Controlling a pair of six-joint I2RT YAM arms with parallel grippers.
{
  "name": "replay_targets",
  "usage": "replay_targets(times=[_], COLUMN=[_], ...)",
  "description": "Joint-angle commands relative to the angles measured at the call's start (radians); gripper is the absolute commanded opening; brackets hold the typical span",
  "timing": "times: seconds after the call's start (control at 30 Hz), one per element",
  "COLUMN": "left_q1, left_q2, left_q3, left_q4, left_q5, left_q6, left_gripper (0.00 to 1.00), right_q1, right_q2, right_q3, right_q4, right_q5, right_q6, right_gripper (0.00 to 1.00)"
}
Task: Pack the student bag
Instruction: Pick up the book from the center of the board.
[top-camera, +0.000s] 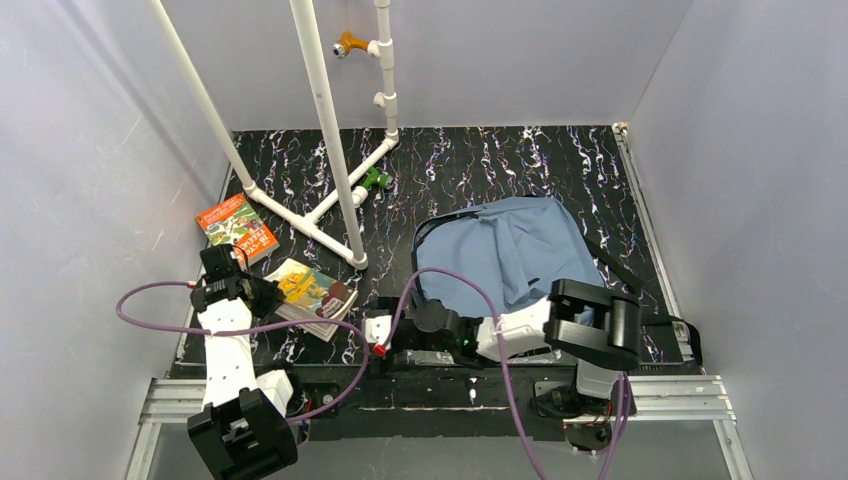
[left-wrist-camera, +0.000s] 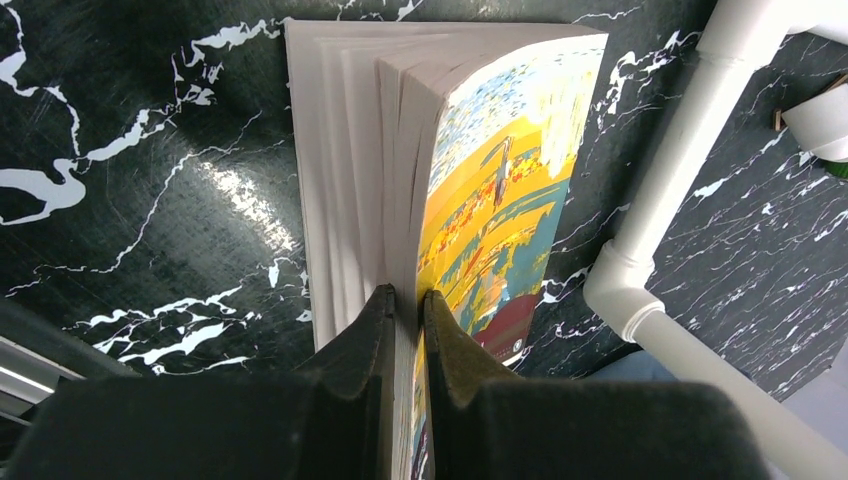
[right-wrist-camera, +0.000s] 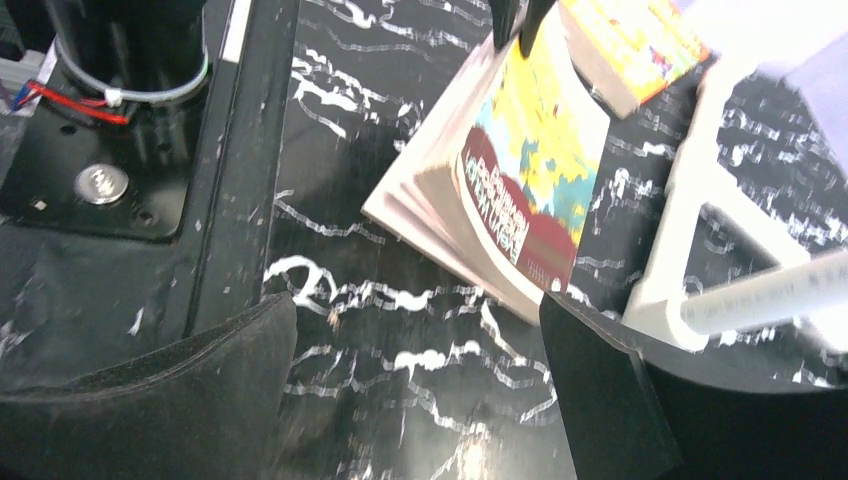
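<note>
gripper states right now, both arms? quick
Left gripper: closed, pinching the front cover of the yellow book.
Right gripper: open, holding nothing.

Dusty-blue student bag (top-camera: 510, 250) with black straps on a black table (top-camera: 560, 160) veined in white and purple. At nine o'clock from it, a paperback (left-wrist-camera: 500, 200) with a yellow, teal and maroon cover, and farther out an orange-red book (top-camera: 237, 228). White pipes (top-camera: 325, 120) carry a green tap (top-camera: 376, 180); the cable (top-camera: 455, 270) is purple.
</note>
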Motion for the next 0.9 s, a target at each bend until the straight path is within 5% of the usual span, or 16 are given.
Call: replay_targets(times=[0.0,0.23,0.43,0.73,0.87], left_q1=[-0.004,-0.003,-0.004,-0.004,-0.003], left_q2=[-0.008,-0.004,0.002,0.021,0.014], left_q3=[0.044,0.057,0.067,0.096,0.108], left_q4=[-0.058,-0.072,-0.080,-0.091,-0.087], left_q5=[0.041,0.053,0.052,0.076,0.090], left_q6=[0.021,0.042,0.052,0.054,0.060], left_gripper=[0.00,0.00,0.00,0.00,0.00], right_q1=[0.001,0.002,0.005,0.029,0.031], right_q2=[0.115,0.302,0.406,0.495,0.504], right_q3=[0.089,0.183,0.259,0.396,0.397], right_q4=[0.282,0.397,0.445,0.360,0.345], right_q5=[-0.050,-0.038,0.162,0.319,0.303], right_q6=[-0.064,-0.059,-0.089,-0.201,-0.182], right_gripper=[0.98,0.98,0.97,0.81,0.54])
